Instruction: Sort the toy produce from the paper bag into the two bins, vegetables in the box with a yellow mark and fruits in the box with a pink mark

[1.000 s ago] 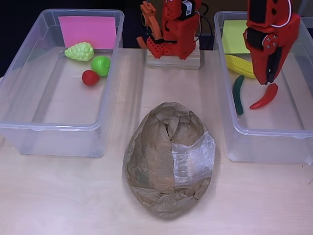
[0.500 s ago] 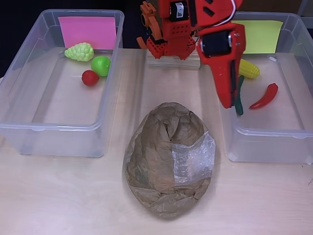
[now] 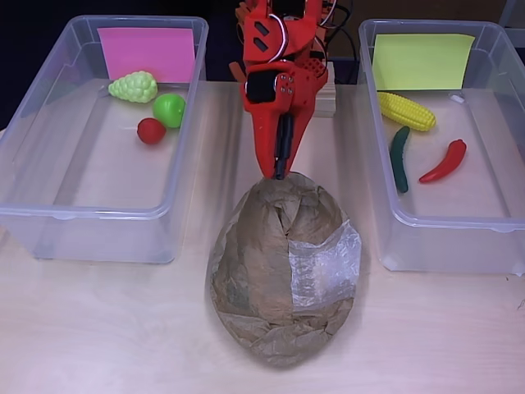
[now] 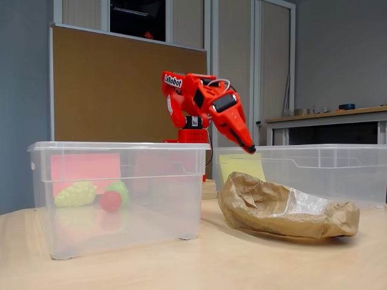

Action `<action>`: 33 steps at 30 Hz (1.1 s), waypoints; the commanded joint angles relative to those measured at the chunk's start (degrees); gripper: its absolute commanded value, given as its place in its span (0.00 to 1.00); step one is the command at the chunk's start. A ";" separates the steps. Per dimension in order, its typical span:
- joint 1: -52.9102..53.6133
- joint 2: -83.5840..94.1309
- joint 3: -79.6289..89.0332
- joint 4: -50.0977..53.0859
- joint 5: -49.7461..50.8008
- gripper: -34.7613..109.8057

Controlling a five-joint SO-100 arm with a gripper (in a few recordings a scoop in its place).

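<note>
Your table (image 3: 98, 328) carries two clear bins with the paper bag (image 3: 283, 271) lying between them, its long axis running near to far in the overhead view and its crumpled mouth open upward along most of its length. The left bin (image 3: 49, 222), marked pink, holds a pale green bunch of grapes (image 3: 134, 86), a green fruit (image 3: 170, 109) and a small red one (image 3: 151, 130); the right bin (image 3: 426, 238), marked yellow, holds a corn cob (image 3: 405, 111), a cucumber (image 3: 399, 158) and a red chilli (image 3: 444, 162). Your gripper (image 3: 280, 168) hangs over the bag's far end, tips pointing down and toward you, fingers together and holding nothing. The opening lies just beneath and slightly nearer than the tips, but your next move likely goes back toward your base. The bag looks empty inside.
</note>
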 commanded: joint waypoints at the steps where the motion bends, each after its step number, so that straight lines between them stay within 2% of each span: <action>1: 0.35 12.48 7.82 -0.44 -0.09 0.25; 7: -0.18 29.00 16.08 7.65 -0.35 0.25; 12: -1.05 32.34 16.08 16.35 -1.93 0.29; 17: 0.26 35.16 16.08 23.91 -3.25 0.24; 22: 0.09 38.76 16.08 27.51 -9.32 0.24; 30: -1.23 45.09 16.08 46.58 -15.82 0.24; 33: -2.90 45.18 16.08 47.11 -21.45 0.24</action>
